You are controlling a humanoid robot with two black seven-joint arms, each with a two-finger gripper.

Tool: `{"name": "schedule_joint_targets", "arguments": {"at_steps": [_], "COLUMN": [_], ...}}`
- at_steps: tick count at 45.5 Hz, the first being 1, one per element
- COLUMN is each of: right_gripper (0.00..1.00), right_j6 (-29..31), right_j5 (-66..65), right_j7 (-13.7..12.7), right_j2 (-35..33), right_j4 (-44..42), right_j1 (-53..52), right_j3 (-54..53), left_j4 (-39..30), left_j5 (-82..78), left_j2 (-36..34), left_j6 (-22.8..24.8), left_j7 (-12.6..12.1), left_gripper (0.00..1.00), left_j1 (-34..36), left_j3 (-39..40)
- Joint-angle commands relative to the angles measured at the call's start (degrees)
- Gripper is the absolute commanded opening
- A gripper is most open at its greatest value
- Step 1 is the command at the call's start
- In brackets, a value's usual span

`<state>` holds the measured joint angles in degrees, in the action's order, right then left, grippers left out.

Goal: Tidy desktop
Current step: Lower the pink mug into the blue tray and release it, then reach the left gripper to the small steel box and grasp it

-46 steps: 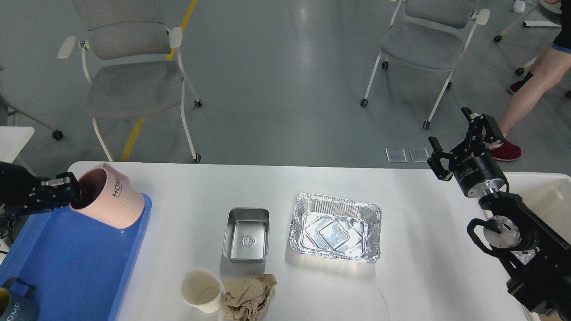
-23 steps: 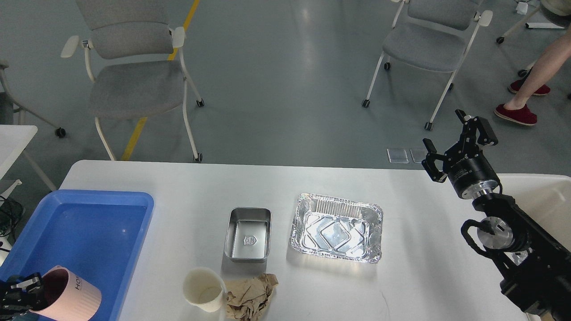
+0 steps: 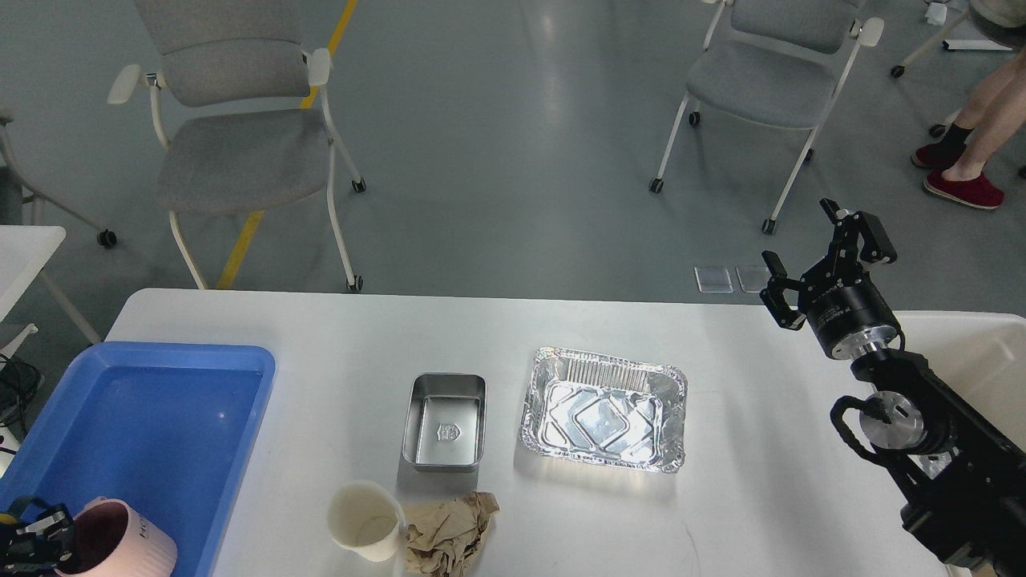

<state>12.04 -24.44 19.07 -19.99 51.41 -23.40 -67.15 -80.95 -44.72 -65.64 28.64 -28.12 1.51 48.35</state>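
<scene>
the desktop (image 3: pixel 337 336) fills the lower part of the head view, its far edge bordering the grey floor. all positions below are given relative to the foil tray (image 3: pixel 603 409), which is set on the desktop slightly right of centre.

just left of the foil tray, apart from it, a small steel box (image 3: pixel 445 421) is placed, open side up. nearer the viewer and to the left of the foil tray, a paper cup (image 3: pixel 365 519) stands upright, with a crumpled brown napkin (image 3: pixel 449 533) touching its right side. far to the left of the foil tray, a blue tray (image 3: pixel 144 433) overlaps the left edge of the desktop.

at the near left corner of the blue tray, a pink mug (image 3: pixel 120 545) is tilted with its mouth toward the left gripper (image 3: pixel 36 543). the left gripper is closed on the mug rim.

to the right of the foil tray and above the far edge, the right gripper (image 3: pixel 805 256) is held in the air with its fingers spread wide; nothing is held. a cream bin (image 3: pixel 982 353) sits at the right edge.
</scene>
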Motion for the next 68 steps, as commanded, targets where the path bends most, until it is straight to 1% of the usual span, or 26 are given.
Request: {"name": "schedule_joint_targets", "arguments": {"at_steps": [1, 3, 9, 11, 13, 16, 20, 23, 31, 36, 39, 43, 45, 48, 49, 52, 54, 57, 62, 68], "right_gripper": [1.0, 1.0, 1.0, 1.0, 1.0, 1.0, 1.0, 1.0, 1.0, 1.0, 1.0, 1.0, 1.0, 1.0, 1.0, 1.0, 1.0, 1.0, 1.0, 1.0], "right_j6": [0.0, 0.0, 0.0, 0.0, 0.0, -0.09, -0.09, -0.09, -0.09, -0.09, -0.09, -0.09, -0.09, -0.09, -0.09, -0.09, -0.09, -0.09, -0.09, -0.17], "right_j5": [0.0, 0.0, 0.0, 0.0, 0.0, 0.0, 0.0, 0.0, 0.0, 0.0, -0.09, 0.0, -0.09, -0.09, -0.09, -0.09, -0.09, -0.09, -0.09, -0.09], "right_j7": [0.0, 0.0, 0.0, 0.0, 0.0, 0.0, 0.0, 0.0, 0.0, 0.0, 0.0, 0.0, 0.0, 0.0, 0.0, 0.0, 0.0, 0.0, 0.0, 0.0], "right_j2": [0.13, 0.13, 0.13, 0.21, 0.3, 0.48, 0.74, 0.83, 0.48, 0.3, 0.56, 1.44, 2.32, 2.85, 2.94, 2.94, 2.85, 2.76, 2.85, 3.03], "right_j4": [0.0, 0.0, 0.0, 0.0, 0.0, 0.0, 0.0, 0.0, 0.0, -0.08, -0.35, -0.79, -0.88, -0.87, -0.79, -0.79, -0.7, -0.7, -0.53, -0.26], "right_j1": [-0.24, -0.24, -0.33, -0.41, -0.5, -0.59, -0.59, -0.5, -0.5, -0.77, -1.12, -1.29, -1.29, -1.21, -1.21, -1.12, -1.12, -1.21, -1.29, -1.12], "right_j3": [0.0, 0.0, 0.0, 0.0, 0.0, 0.0, 0.0, 0.0, 0.0, 0.0, 0.0, 0.0, 0.0, 0.0, 0.0, 0.0, 0.0, 0.0, 0.0, 0.0], "left_j4": [0.0, 0.0, -0.79, -1.31, -2.28, -4.12, -7.55, -9.66, -13.35, -13.36, -13.36, -13.36, -13.36, -13.27, -13.27, -13.18, -12.92, -12.13, -7.74, -0.19], "left_j5": [0.07, 0.24, 0.68, 0.77, 0.77, 0.95, 2.09, 3.32, 6.57, 7.1, 7.54, 7.45, 7.45, 7.01, 6.75, 4.65, 0.88, -6.59, -15.13, -17.51], "left_j2": [0.69, 0.69, -0.19, -0.72, -2.55, -5.55, -8.97, -11.79, -18.64, -23.83, -26.2, -26.74, -26.3, -22.97, -20.96, -14.72, -10.67, -2.6, 8.66, 19.48], "left_j6": [-0.69, -0.95, -0.43, -0.08, 0.18, 1.24, 3.08, 3.53, 3.96, 5.63, 7.21, 7.83, 6.96, 5.82, 5.64, 5.81, 6.07, 6.51, 6.6, 5.55], "left_j7": [0.17, 0.34, 0.52, 0.69, 1.66, 3.94, 7.81, 9.22, 9.4, 9.48, 10.1, 10.8, 10.8, 10.72, 10.72, 9.66, 9.48, 9.48, 9.48, 9.4], "left_gripper": [0.46, 0.54, 0.81, 0.87, 0.89, 0.92, 0.93, 0.93, 0.93, 0.93, 0.93, 0.93, 0.93, 0.93, 0.93, 0.93, 0.93, 0.93, 0.93, 0.93], "left_j1": [0.07, 0.16, 0.42, 0.51, 0.51, 0.51, 0.51, 0.6, 1.04, 2.79, 4.46, 6.74, 7.54, 7.8, 7.98, 10.34, 12.19, 14.74, 21.06, 30.55], "left_j3": [0.08, 0.17, 0.87, 1.22, 1.57, 1.84, 2.63, 3.5, 9.39, 12.03, 12.21, 11.95, 11.77, 11.86, 11.86, 11.68, 11.07, 9.93, 5.89, -2.63]}}
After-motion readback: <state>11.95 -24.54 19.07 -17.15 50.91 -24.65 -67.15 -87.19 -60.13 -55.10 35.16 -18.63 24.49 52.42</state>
